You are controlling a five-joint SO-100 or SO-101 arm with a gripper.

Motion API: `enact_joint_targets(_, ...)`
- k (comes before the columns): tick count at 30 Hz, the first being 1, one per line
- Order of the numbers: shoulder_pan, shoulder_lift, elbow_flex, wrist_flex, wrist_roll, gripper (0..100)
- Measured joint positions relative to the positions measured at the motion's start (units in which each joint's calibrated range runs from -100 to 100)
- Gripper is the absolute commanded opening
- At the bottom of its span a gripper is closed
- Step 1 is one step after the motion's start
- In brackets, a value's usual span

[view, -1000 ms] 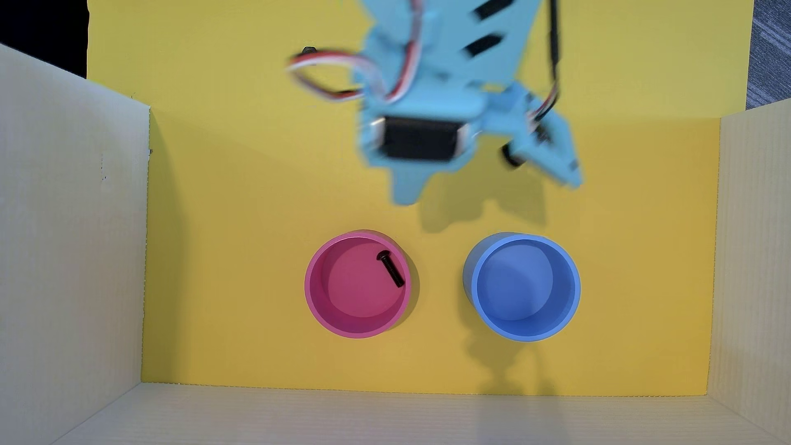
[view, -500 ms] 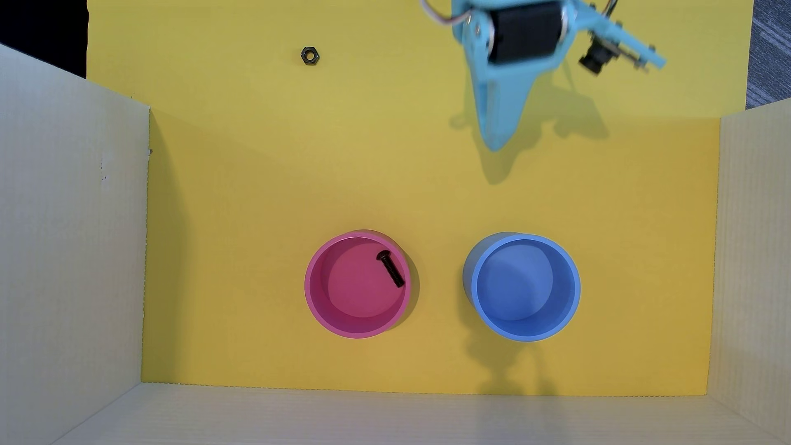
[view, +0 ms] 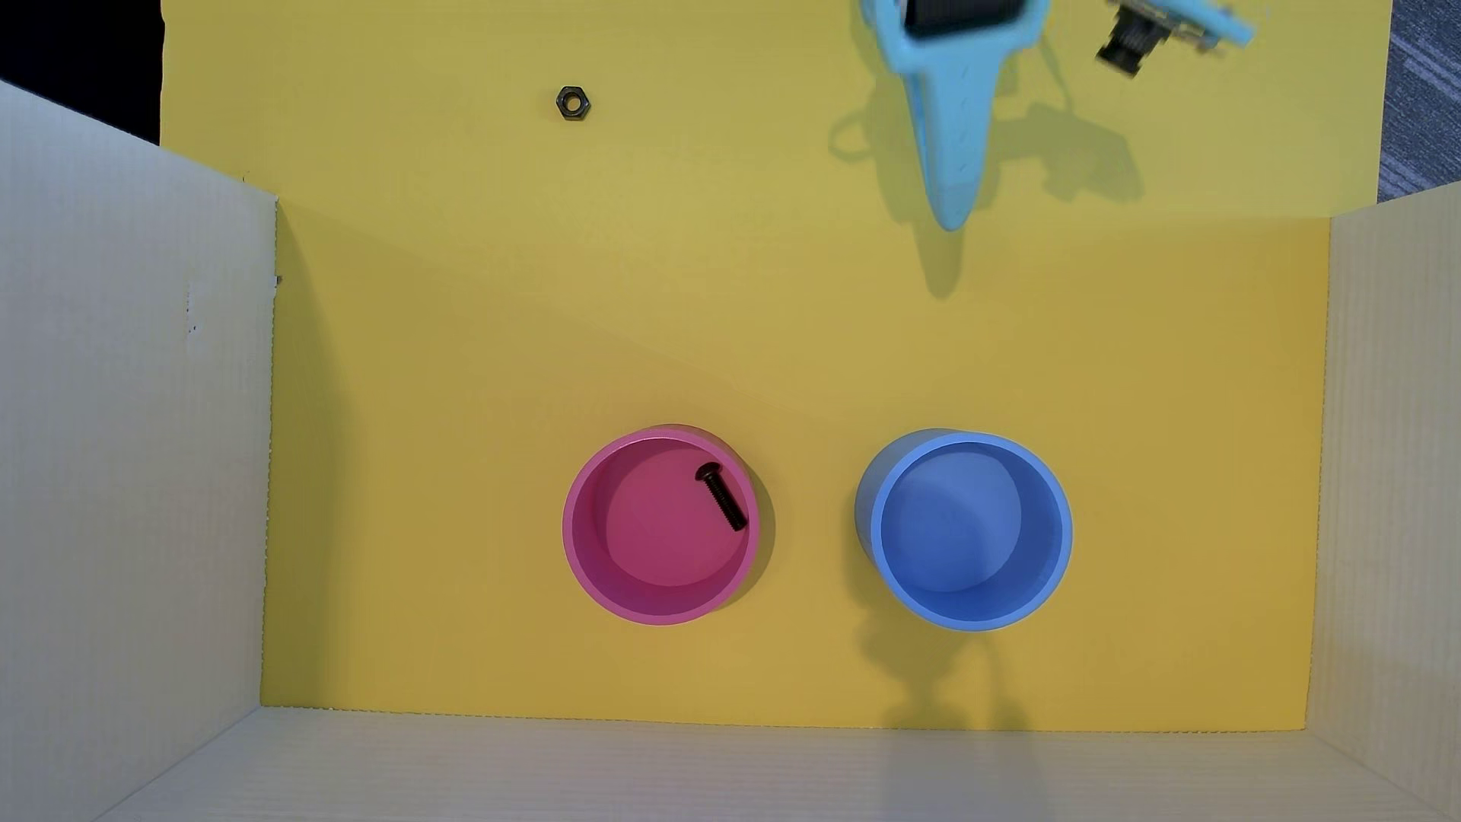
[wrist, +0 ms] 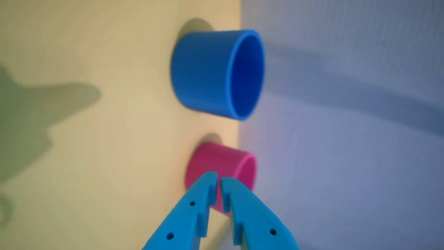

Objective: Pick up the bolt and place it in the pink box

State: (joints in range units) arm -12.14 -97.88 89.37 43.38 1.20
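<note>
The black bolt [view: 722,495] lies inside the pink box [view: 589,553], at its upper right, slanting against the inner wall in the overhead view. My light blue gripper [view: 953,217] hovers far up and to the right of the pink box, over bare yellow floor, holding nothing. In the wrist view the gripper [wrist: 218,180] has its fingertips nearly touching, shut and empty, with the pink box [wrist: 211,159] behind them. The bolt is hidden in the wrist view.
A blue round cup [view: 1059,537] stands right of the pink box in the overhead view and shows in the wrist view [wrist: 201,73]. A black hex nut [view: 573,103] lies at the upper left. White cardboard walls [view: 134,443] enclose the yellow floor [view: 790,340].
</note>
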Motion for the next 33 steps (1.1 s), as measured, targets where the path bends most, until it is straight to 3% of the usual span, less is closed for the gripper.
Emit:
enact_joint_targets(8,0.1,0.1,9.5,0.0,-0.6,1)
enact_joint_targets(20,-4.5,0.1,9.5,11.8,-0.9,1)
enact_joint_targets(33,-6.3,0.1,9.5,12.5,-0.7,1)
